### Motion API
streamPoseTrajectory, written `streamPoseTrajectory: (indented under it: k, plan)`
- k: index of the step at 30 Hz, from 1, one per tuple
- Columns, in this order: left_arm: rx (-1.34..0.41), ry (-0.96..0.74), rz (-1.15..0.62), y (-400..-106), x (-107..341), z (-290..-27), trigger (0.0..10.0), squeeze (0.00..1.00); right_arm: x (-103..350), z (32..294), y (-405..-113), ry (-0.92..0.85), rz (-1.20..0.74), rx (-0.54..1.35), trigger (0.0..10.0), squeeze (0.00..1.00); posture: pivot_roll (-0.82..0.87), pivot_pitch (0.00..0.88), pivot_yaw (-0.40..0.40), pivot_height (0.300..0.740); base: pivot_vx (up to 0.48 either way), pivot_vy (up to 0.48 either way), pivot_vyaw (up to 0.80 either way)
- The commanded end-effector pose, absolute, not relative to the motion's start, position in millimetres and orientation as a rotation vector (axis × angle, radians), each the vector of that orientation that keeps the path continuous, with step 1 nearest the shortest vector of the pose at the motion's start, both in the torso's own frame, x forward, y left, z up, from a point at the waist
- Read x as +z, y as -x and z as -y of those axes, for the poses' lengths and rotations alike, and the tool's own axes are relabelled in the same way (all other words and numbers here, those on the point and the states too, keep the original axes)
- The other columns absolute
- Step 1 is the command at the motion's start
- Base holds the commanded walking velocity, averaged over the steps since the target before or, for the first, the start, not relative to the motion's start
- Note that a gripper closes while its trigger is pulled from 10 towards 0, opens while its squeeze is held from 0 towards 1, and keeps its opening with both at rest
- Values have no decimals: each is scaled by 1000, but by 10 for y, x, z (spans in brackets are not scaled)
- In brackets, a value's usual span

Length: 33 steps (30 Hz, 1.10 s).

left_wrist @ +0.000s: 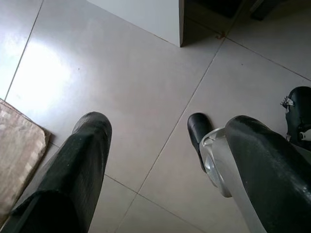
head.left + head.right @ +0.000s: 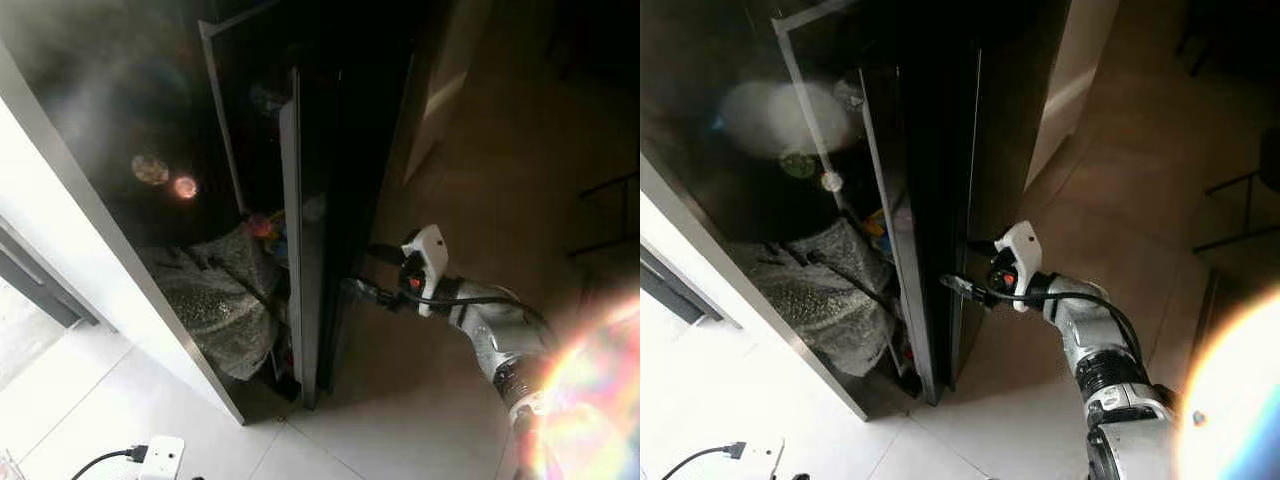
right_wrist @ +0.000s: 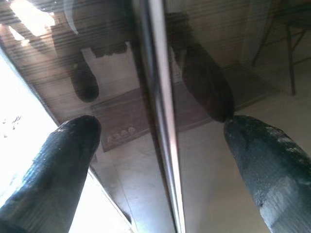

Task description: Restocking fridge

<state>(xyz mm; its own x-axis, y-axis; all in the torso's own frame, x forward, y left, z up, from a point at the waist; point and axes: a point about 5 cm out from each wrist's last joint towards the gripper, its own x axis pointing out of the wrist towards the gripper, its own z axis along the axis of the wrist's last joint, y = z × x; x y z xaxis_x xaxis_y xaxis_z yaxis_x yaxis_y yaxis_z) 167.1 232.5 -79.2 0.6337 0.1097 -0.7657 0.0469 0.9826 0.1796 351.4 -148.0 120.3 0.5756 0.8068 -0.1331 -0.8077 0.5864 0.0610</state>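
The black glossy fridge [image 2: 340,150] stands ahead with its narrow door [image 2: 305,250] swung partly open. Some colourful items [image 2: 262,226] show inside in the gap, above a grey speckled bag or cloth [image 2: 215,295]. My right arm reaches forward to the door's free edge. The right gripper [image 2: 968,266] is open, with one black finger on each side of the door's silver edge strip [image 3: 163,121]. One right fingertip [image 3: 243,131] touches the glossy door face. My left gripper [image 1: 167,124] hangs open over the tiled floor, holding nothing.
A white wall panel [image 2: 60,230] runs along the left of the fridge. A white power strip with a cable [image 2: 160,455] lies on the floor at the lower left. Chair legs [image 2: 610,215] stand at the right. A beige mat [image 1: 17,145] lies near my foot [image 1: 197,131].
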Motion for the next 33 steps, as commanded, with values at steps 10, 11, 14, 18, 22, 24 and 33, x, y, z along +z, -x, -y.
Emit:
streamPoseTrajectory:
  k: [10,11,14,18,22,24,33]
  plan:
    - [54,-194,-931,-1563,-840,-2347,10000,0,1505,1161,-3676,14,-63,1026,10000,0,39,145,-15,740,0,0,0]
    - [53,-194,-931,-1564,-841,-2344,10000,0,1543,1132,-3695,10,-50,1028,10000,0,39,145,-15,740,0,0,0]
    - [53,-194,-931,-1565,-841,-2342,10000,0,1602,1085,-3722,4,-31,1030,10000,0,37,146,-15,740,0,0,0]
    - [49,-197,-933,-1566,-843,-2336,10000,0,1795,896,-3815,-12,27,990,10000,0,29,144,-11,740,0,0,0]
    - [45,-196,-930,-1572,-842,-2323,10000,0,1971,556,-3831,-8,68,1038,10000,0,34,139,-12,740,0,0,0]
    - [43,-195,-925,-1581,-840,-2314,10000,0,2060,391,-3823,-4,87,1068,10000,0,37,136,-14,740,0,0,0]
    - [40,-193,-895,-1649,-819,-2263,10000,0,2250,-121,-3717,45,112,1199,10000,0,52,124,-19,740,0,0,0]
